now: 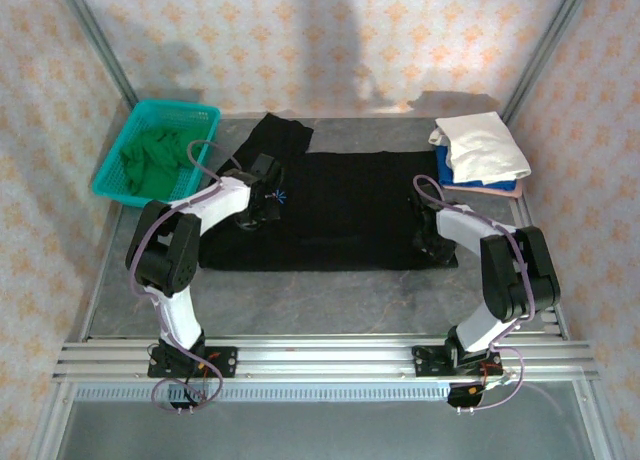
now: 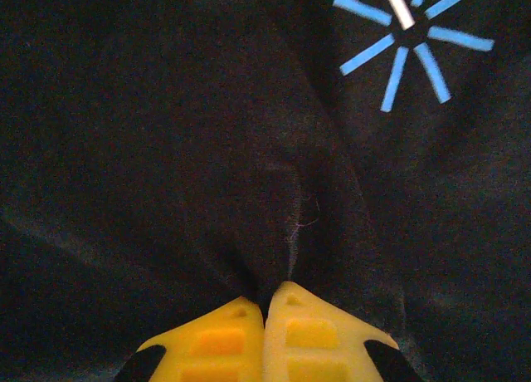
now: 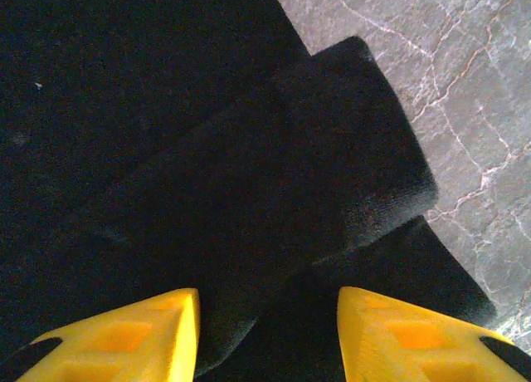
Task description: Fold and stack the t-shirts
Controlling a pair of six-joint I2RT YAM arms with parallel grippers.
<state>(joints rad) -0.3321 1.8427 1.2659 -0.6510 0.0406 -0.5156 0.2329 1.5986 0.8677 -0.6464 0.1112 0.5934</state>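
Left gripper [image 2: 265, 295] pinches the black shirt [image 1: 340, 210] near its logo [image 2: 412, 41], apparently starting a fold; right gripper [image 3: 268, 295], spread over the shirt's edge, should close next.

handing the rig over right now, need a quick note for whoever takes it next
Left claw: shut on a pinch of the black t-shirt, close to its starburst logo.
Right claw: open, straddling a thick folded edge at the black shirt's right side, not gripping.
Things: black shirt spread on the table. Green t-shirt crumpled in the teal basket, far left. White t-shirt on blue t-shirt on pink t-shirt, far right.
Done: three shirts stacked.
To do: fold and stack the black one, then the green.
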